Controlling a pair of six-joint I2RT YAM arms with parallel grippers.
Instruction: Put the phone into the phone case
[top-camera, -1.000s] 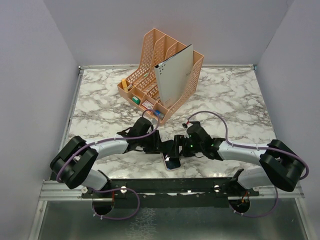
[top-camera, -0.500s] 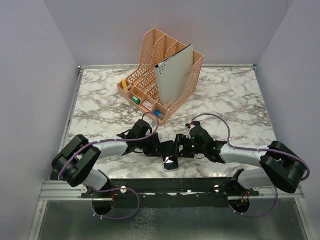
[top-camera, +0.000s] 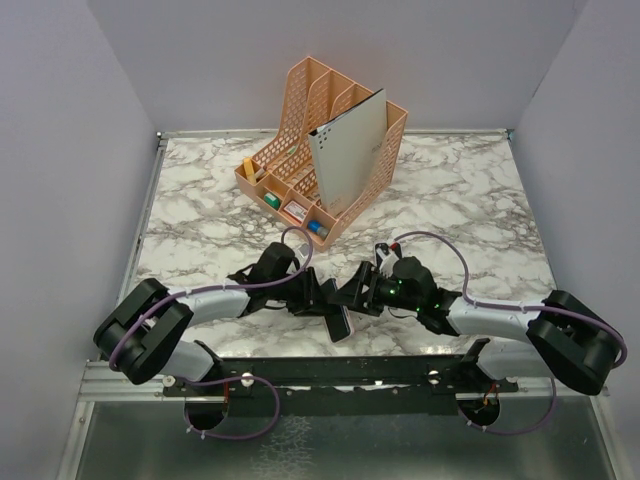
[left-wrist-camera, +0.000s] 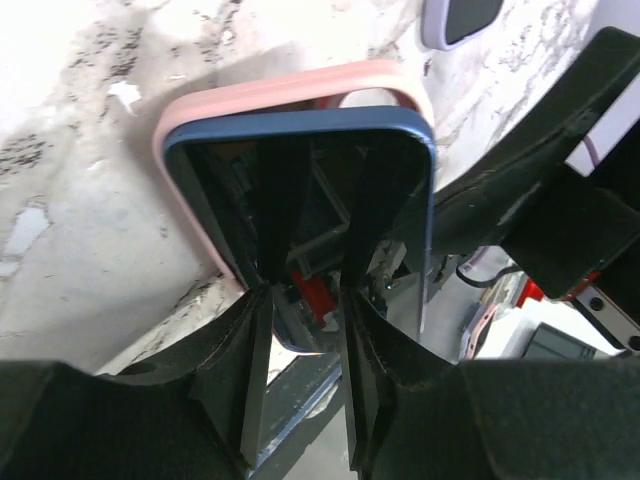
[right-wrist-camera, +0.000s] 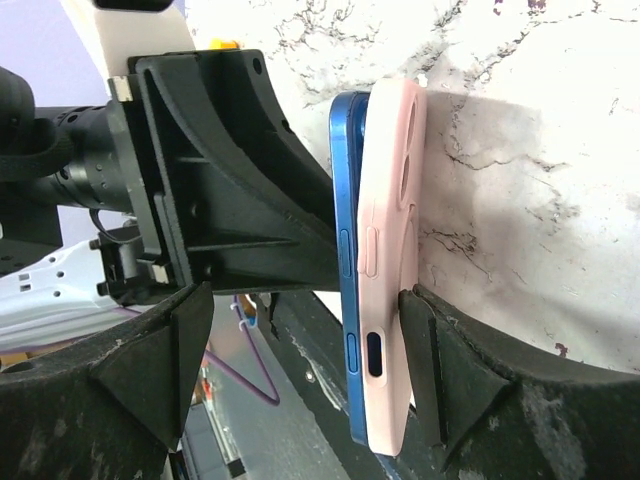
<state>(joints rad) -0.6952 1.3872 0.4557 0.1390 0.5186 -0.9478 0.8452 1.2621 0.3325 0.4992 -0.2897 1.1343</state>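
Adjoining lilac walls (top-camera: 60, 150), grey-veined marble tabletop (top-camera: 470, 190).

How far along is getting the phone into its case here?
Done: the blue phone lies against the open face of the pink case. In hand: the left gripper presses on the phone's front while one finger of the right gripper backs the case. Left: the phone's side edge stands wholly outside the case rim, so seating it remains.

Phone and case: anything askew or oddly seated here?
Yes. The blue phone lies against the pink case but is not seated: the right wrist view shows its whole edge proud of the case, and the left wrist view shows case rim past its corner.
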